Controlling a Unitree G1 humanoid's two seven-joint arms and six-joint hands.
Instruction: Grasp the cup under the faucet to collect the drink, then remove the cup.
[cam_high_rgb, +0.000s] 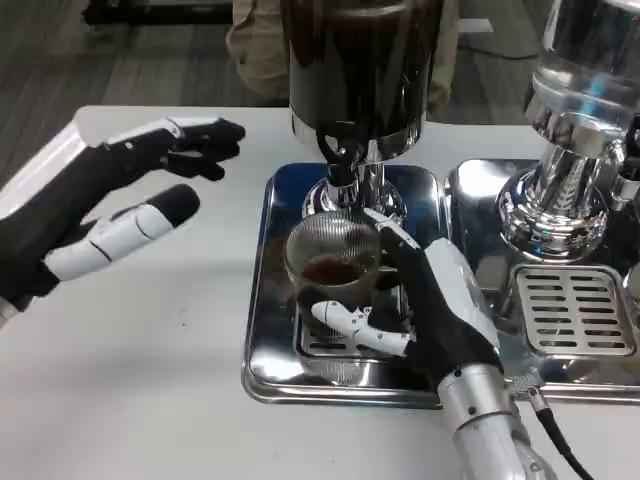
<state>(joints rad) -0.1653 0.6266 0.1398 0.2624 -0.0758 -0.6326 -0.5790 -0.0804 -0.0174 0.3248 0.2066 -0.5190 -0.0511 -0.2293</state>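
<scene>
A clear ribbed cup (333, 262) with a little dark drink in its bottom stands on the steel drip tray (268, 330) right under the faucet (341, 170) of the dark drink dispenser (362, 60). My right hand (425, 305) grips the cup from the right side, its thumb curling round the cup's lower front and its fingers hidden behind it. My left hand (110, 215) hovers open above the table to the left of the tray, fingers spread and pointing toward the dispenser, holding nothing.
A second dispenser with a clear tank (585, 70) stands on its own steel tray with a slotted grate (572, 308) at the right. A black cable (560, 450) runs along my right forearm. Bare white table (130, 380) lies at left and front.
</scene>
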